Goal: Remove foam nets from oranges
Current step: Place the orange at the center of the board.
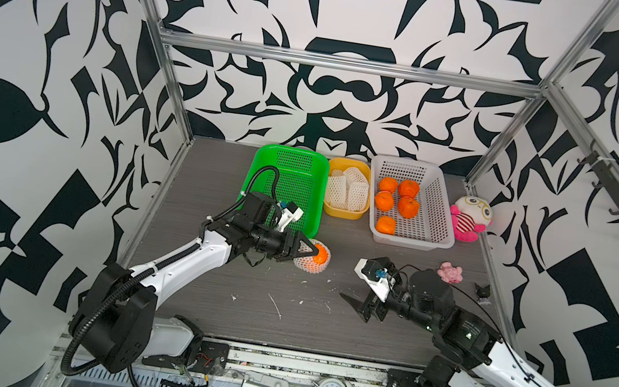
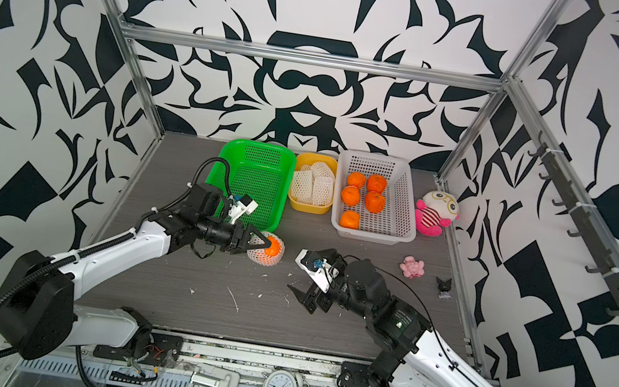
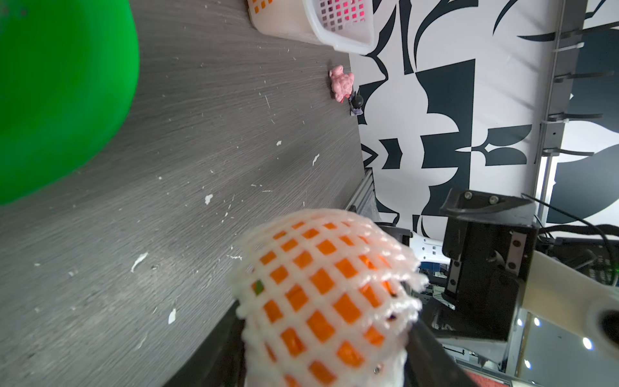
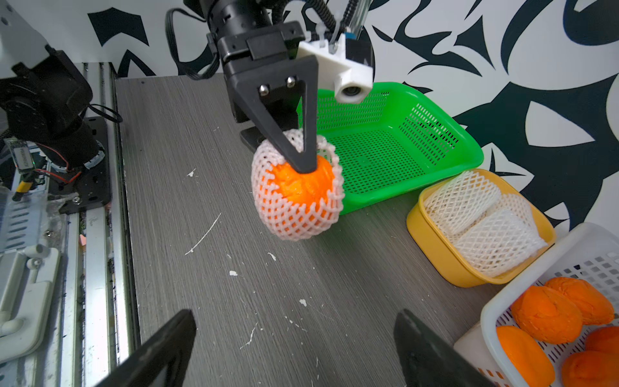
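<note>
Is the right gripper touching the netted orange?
No, the right gripper hangs open, apart from the netted orange in the left gripper.
</note>
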Tool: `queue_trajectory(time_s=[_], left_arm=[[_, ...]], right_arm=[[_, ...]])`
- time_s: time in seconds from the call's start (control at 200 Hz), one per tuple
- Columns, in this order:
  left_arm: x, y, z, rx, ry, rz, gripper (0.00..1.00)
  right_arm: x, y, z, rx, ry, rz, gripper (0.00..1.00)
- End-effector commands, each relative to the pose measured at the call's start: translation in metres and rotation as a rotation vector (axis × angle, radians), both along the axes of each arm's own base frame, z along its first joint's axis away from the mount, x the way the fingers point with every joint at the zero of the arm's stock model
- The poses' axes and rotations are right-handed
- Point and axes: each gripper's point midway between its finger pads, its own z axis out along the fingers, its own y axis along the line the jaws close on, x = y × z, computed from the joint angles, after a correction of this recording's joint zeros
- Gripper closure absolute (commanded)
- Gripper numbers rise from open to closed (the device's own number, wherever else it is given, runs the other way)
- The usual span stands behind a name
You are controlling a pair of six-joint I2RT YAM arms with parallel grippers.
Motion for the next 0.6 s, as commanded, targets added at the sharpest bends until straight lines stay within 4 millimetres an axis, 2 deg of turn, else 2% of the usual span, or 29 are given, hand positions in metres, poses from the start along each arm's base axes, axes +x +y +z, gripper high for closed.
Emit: queue_trajectory(time_s=[0.0,0.11,0.25,0.39,0.595], left_arm=[[-0.015,-0.003,0.013,-0.060,-0.048,-0.043,0.41],[-0.025,-0.003,0.008,-0.076,-0.043,-0.052,0.41],[-0.034,-0.003,0.002,-0.086,-0.029,-0.072,0.41],[-0.040,-0.005,-0.002,-0.096,-0.026,-0.088,0.41],[-0.047,-0.008,-0.014,-0.097,0.001,-0.099,0.41]], right_arm=[[0.000,0.003,0.008,0.035,-0.086,0.028,0.03],[-0.002,0.010,0.006,0.055,-0.117,0.068,0.01],[-0.007,0.026,-0.008,0.060,-0.136,0.162,0.00],[-0.006,0.042,-0.010,0.109,-0.157,0.213,0.00],[0.002,0.062,-0.021,0.105,-0.101,0.247,0.00]])
